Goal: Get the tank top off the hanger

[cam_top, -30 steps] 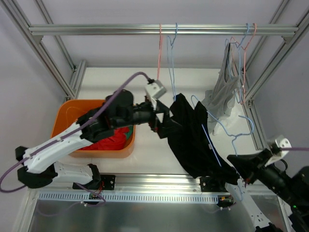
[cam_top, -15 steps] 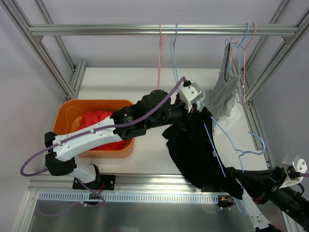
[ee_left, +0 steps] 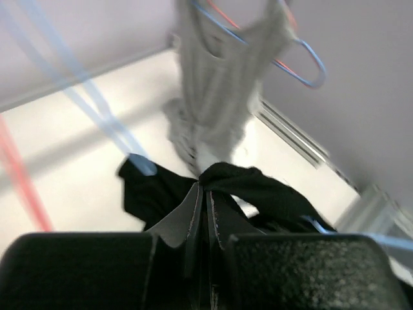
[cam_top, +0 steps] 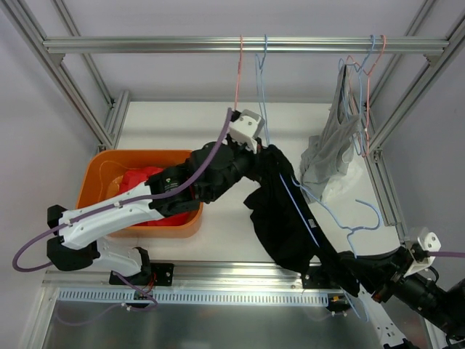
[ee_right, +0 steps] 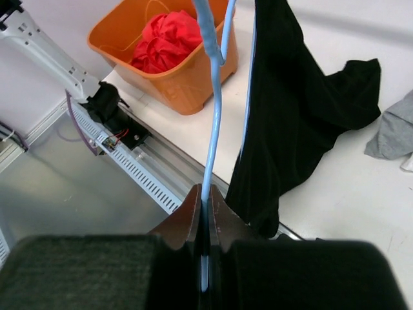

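While the left claw (ee_left: 205, 196) is pressed together on a fold of the black tank top (cam_top: 276, 225), the right claw (ee_right: 205, 197) pinches the wire of the blue hanger (ee_right: 213, 110). The tank top is stretched between the two claws, and the hanger wire runs across it. Most of the cloth hangs just left of the right claw. Grey garment (ee_left: 216, 84) hangs beyond the left claw's tips. Orange bin (cam_top: 98, 174) with red cloth (cam_top: 145, 182) sits behind the left claw, beside its arm.
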Controlling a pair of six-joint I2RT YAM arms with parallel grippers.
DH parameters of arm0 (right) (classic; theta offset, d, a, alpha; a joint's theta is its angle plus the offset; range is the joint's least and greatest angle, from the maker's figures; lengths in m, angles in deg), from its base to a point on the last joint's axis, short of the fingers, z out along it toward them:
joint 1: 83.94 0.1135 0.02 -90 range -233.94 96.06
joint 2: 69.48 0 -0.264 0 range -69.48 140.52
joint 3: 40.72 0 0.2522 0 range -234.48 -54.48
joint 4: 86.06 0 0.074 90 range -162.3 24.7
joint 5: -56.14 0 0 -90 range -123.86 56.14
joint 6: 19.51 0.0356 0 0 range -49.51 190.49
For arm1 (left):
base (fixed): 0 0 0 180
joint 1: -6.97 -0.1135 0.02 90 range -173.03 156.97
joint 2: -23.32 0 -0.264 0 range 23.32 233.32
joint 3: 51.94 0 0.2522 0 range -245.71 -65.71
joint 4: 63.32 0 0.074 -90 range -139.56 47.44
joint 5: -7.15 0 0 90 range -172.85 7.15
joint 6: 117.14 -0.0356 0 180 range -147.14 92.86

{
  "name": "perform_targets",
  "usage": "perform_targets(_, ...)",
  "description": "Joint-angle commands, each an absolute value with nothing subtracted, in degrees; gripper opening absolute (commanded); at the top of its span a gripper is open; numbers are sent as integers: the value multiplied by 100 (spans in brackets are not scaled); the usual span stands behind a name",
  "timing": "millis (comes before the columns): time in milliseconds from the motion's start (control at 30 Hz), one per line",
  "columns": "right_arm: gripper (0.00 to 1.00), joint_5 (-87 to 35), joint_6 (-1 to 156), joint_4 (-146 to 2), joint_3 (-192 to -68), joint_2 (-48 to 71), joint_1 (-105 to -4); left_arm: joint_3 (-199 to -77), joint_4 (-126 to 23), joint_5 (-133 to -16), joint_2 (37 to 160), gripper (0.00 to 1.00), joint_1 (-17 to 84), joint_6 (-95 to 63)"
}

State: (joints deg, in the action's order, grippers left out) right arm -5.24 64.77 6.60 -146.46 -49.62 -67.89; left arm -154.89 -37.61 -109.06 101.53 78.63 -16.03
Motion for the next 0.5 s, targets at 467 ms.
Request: perform_targets(467, 0, -861, 6889, -1582, -14567, -5892, -6680, -15027, -4208, -9035, 9293, 0, 8035, -983)
